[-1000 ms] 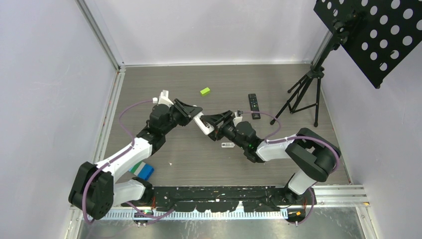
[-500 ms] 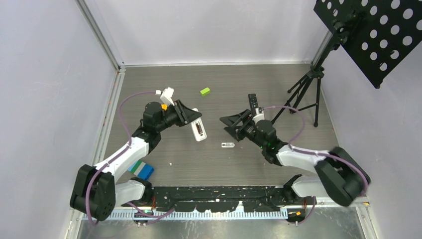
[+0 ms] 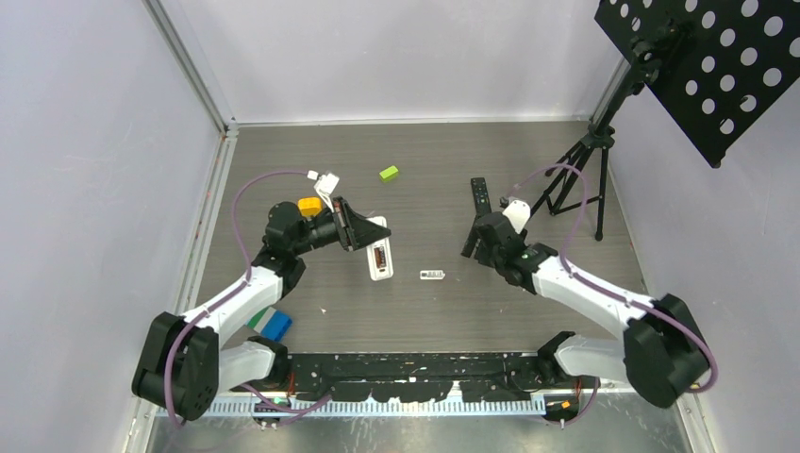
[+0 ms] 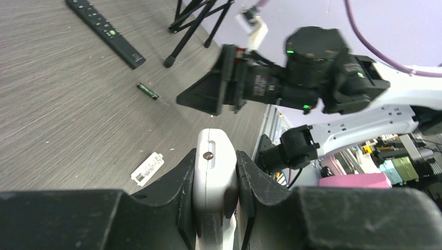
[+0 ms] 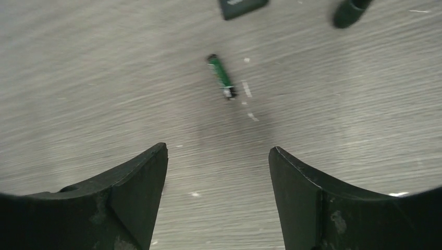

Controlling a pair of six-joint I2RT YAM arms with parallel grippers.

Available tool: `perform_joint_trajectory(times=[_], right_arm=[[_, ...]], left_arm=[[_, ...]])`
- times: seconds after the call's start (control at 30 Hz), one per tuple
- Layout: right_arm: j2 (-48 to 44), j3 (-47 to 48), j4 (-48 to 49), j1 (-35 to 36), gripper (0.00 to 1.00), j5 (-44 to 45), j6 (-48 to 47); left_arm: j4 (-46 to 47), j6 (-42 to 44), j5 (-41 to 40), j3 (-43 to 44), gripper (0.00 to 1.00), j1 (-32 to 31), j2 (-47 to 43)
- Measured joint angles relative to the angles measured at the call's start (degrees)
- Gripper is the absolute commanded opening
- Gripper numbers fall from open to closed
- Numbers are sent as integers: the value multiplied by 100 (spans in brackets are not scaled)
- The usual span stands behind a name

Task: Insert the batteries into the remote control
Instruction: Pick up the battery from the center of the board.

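My left gripper (image 3: 366,236) (image 4: 216,156) is shut on a white remote control (image 3: 378,253) (image 4: 215,172), gripped by its edges and held above the table at centre left. My right gripper (image 3: 469,247) (image 5: 218,148) points down at the table just near of a black remote (image 3: 481,196) (image 4: 104,31), jaws open and empty. One small dark green battery (image 5: 221,77) (image 4: 147,91) lies on the table ahead of the right fingertips. In the top view my right gripper hides it.
A white battery cover (image 3: 432,275) (image 4: 147,168) lies between the arms. A green block (image 3: 389,173) sits farther back. A blue and green object (image 3: 272,324) rests by the left arm's base. A black tripod (image 3: 574,179) with a perforated plate (image 3: 717,66) stands at right.
My right gripper has pulled away from the white remote, swung right toward the black remote and opened. My left gripper turned the white remote and carried it slightly nearer.
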Motion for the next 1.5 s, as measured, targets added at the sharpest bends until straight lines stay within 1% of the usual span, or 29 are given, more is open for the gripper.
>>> perform_joint_trajectory(times=[0.07,0.13,0.23,0.43,0.53,0.7,0.77,0.83,0.9,0.97,1.0,1.07,1.27,1.33,1.5], right_arm=[[372,83,-157,-98,67,92,-240],[737,146,-201,-199,64,105,-417],[1145,205,-162,-334,63,79,-656],[1624,470,31,-538,63,-160,-1064],[1899,673,142,-643,60,-308,-1158],[2378,929,236,-758,47,-457,-1268],[2485,1023,302,-765,38,-483,-1320],[2577,1113,304,-765,30,-483,-1368],[2693,1248,232,-765,19,-459,-1401],[2769,1362,105,-785,11,-402,-1405],[2774,1386,76,-800,8,-428,-1392],[2776,1401,26,-800,5,-448,-1360],[2575,1403,-179,-791,4,-599,-1274],[2232,1357,-208,-745,4,-780,-1274],[1010,1320,-72,-387,4,-1386,-1281]], left_arm=[[203,-50,122,-50,0,0,7],[343,-96,219,-90,0,0,13],[509,-144,306,-111,0,0,31],[715,-284,433,-118,0,0,74],[763,-315,442,-118,0,0,103],[813,-407,455,-118,0,0,166],[815,-413,474,-118,0,0,181],[811,-420,487,-118,0,0,192],[813,-422,492,-118,0,0,201],[809,-424,492,-118,0,0,203],[809,-428,490,-118,0,0,203],[809,-442,476,-118,0,0,203],[815,-608,173,-142,0,0,199],[811,-719,4,-168,0,0,199],[761,-1036,-391,-186,0,0,201]])
